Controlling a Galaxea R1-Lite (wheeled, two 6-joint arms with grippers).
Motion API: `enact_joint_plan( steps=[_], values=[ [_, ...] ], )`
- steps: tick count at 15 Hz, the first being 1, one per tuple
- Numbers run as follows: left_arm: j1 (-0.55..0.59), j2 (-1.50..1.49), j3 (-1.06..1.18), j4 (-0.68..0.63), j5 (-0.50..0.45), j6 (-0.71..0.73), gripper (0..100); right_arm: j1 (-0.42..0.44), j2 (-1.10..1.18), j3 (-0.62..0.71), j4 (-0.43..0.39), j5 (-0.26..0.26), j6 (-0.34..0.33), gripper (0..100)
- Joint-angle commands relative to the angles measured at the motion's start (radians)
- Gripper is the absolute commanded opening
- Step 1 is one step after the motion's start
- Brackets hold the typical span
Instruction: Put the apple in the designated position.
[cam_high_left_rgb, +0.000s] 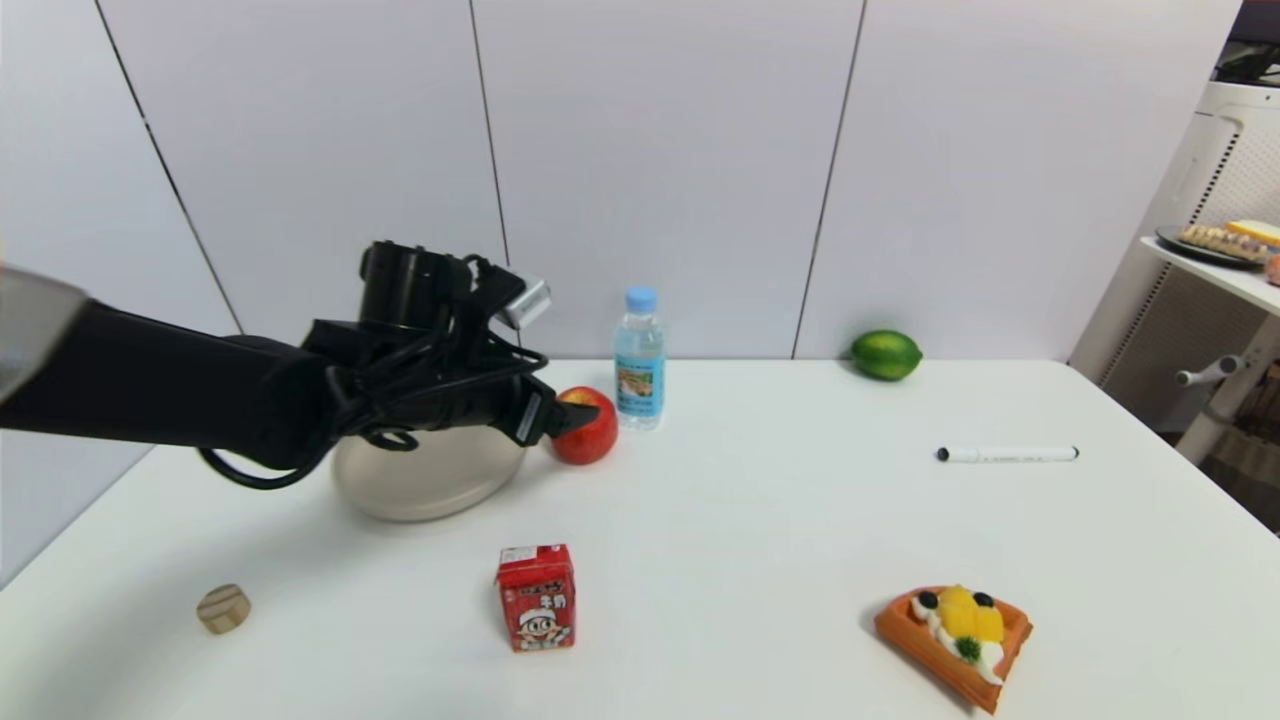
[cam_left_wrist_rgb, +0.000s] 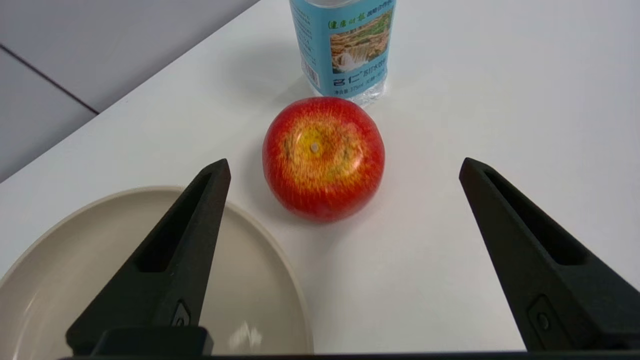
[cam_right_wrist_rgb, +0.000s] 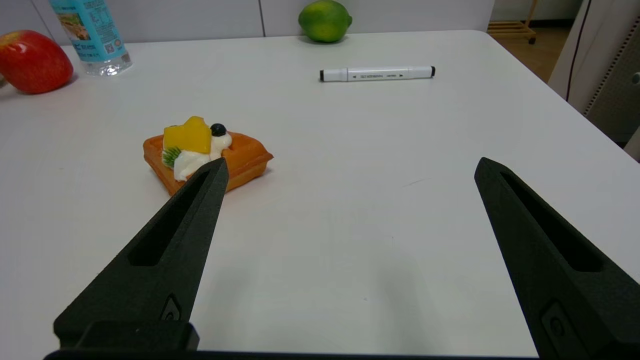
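Observation:
The red apple (cam_high_left_rgb: 588, 432) with a yellowish stem patch rests on the white table between a beige plate and a water bottle. In the left wrist view the apple (cam_left_wrist_rgb: 324, 158) lies ahead of my left gripper (cam_left_wrist_rgb: 345, 167), whose fingers stand wide open on either side, not touching it. In the head view the left gripper (cam_high_left_rgb: 575, 415) hovers over the plate's edge, its tip overlapping the apple. My right gripper (cam_right_wrist_rgb: 350, 167) is open over bare table near the front right, out of the head view. The apple (cam_right_wrist_rgb: 34, 61) also shows far off there. The designated position carries no mark.
A beige plate (cam_high_left_rgb: 425, 485) lies under the left arm. A water bottle (cam_high_left_rgb: 640, 360) stands just behind the apple. A red drink carton (cam_high_left_rgb: 538, 597), a wooden block (cam_high_left_rgb: 223, 608), a waffle (cam_high_left_rgb: 955, 640), a marker (cam_high_left_rgb: 1007, 454) and a green lime (cam_high_left_rgb: 886, 354) are spread over the table.

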Motion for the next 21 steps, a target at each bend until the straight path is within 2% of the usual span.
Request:
enact_joint_plan(
  steps=[1, 5, 6, 8, 10, 11, 12, 14, 15, 18, 21],
  values=[
    [0.114, -0.74, 0.508, 0.132, 0.003, 0.006, 100, 0.0, 0.001, 0.0, 0.0, 0.0, 0.0, 100],
    [0.407, -1.269, 0.869, 0.051, 0.01, -0.013, 100, 0.0, 0.001, 0.0, 0.0, 0.0, 0.0, 100],
    [0.44, -1.383, 0.916, 0.059, 0.032, -0.028, 100, 0.0, 0.001, 0.0, 0.0, 0.0, 0.0, 100],
    [0.445, -1.593, 1.035, 0.057, 0.138, -0.036, 100, 0.0, 0.001, 0.0, 0.0, 0.0, 0.0, 100],
    [0.437, -1.743, 1.11, 0.063, 0.287, -0.032, 100, 0.0, 0.001, 0.0, 0.0, 0.0, 0.0, 100],
    [0.437, -1.827, 1.128, 0.109, 0.31, -0.04, 100, 0.0, 0.001, 0.0, 0.0, 0.0, 0.0, 100],
    [0.437, -1.867, 1.104, 0.204, 0.279, -0.083, 100, 0.0, 0.001, 0.0, 0.0, 0.0, 0.0, 100],
    [0.437, -1.866, 1.131, 0.24, 0.15, -0.144, 100, 0.0, 0.001, 0.0, 0.0, 0.0, 0.0, 100],
    [0.437, -1.866, 1.128, 0.24, 0.19, -0.163, 100, 0.0, 0.001, 0.0, 0.0, 0.0, 0.0, 100],
    [0.437, -1.866, 1.128, 0.243, 0.195, -0.175, 100, 0.0, 0.001, 0.0, 0.0, 0.0, 0.0, 100],
    [0.437, -1.866, 1.128, 0.241, 0.211, -0.29, 100, 0.0, 0.001, 0.0, 0.0, 0.002, 0.0, 100]
  ],
)
